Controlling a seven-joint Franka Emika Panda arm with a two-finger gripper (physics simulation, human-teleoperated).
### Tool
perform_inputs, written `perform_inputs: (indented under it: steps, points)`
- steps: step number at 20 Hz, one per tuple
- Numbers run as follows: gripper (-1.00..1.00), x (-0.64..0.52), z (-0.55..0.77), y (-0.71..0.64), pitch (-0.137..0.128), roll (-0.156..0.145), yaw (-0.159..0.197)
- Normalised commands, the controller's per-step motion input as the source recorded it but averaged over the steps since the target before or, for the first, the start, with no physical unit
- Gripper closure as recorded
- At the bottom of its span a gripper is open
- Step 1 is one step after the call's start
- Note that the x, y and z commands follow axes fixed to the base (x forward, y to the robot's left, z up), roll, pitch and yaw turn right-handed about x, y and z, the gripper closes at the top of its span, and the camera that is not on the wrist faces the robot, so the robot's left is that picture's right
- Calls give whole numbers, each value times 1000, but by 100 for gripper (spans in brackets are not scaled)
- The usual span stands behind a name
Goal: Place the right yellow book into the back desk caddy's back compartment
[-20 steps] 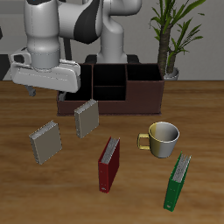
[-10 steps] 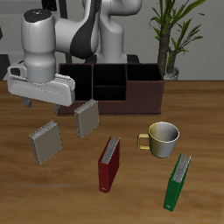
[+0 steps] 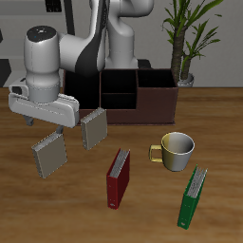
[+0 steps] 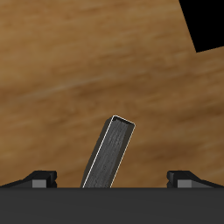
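- Hovering low over the right yellow book (image 3: pixel 49 155), the hand (image 3: pixel 45 125) has its fingers spread wide, grasping nothing; wrist view shows both fingertips (image 4: pixel 42 178) well apart with the book (image 4: pixel 108 154) between them, untouched.
- Right yellow book stands on edge on the surface (image 3: pixel 218 123), leaning a little, nearer the front edge than its twin; that pose leaves the thin spine up so the hand can pinch across it from above.
- In the wrist view the book runs at a slant to the finger line, so a small wrist turn looks needed before closing — my judgement.
- Second yellow book (image 3: pixel 93 127) stands just beside, slightly farther back, close to the hand's casing; risk of bumping it on descent.
- Back desk caddy (image 3: pixel 157 102) sits at the rear of the surface, open-topped, dark brown; its back compartment (image 3: pixel 118 78) is the small rear cell in the narrow middle section, looks empty, partly hidden by the arm.
- Step in hand, as I read it: reach and align for the grasp; lift and carry not yet done.
- Other items: red book (image 3: pixel 118 177), green book (image 3: pixel 194 197), both standing; yellow mug (image 3: pixel 176 151) between them.
- Surface is wood-grain brown; potted plant (image 3: pixel 185 38) behind the caddy, pale wall beyond.
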Motion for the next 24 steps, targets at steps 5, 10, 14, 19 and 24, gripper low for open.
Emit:
perform_inputs:
  steps: [5, 10, 14, 19, 24]
  points:
    - [-100, 2, -329, -26, -13, -27, -42]
    - [-100, 14, -305, -37, 26, -15, -43]
    - [-100, 48, -369, -65, 50, -17, -34]
    - [-100, 39, -200, 24, 19, -1, -16]
    - [100, 48, -116, 3, 10, -4, -4]
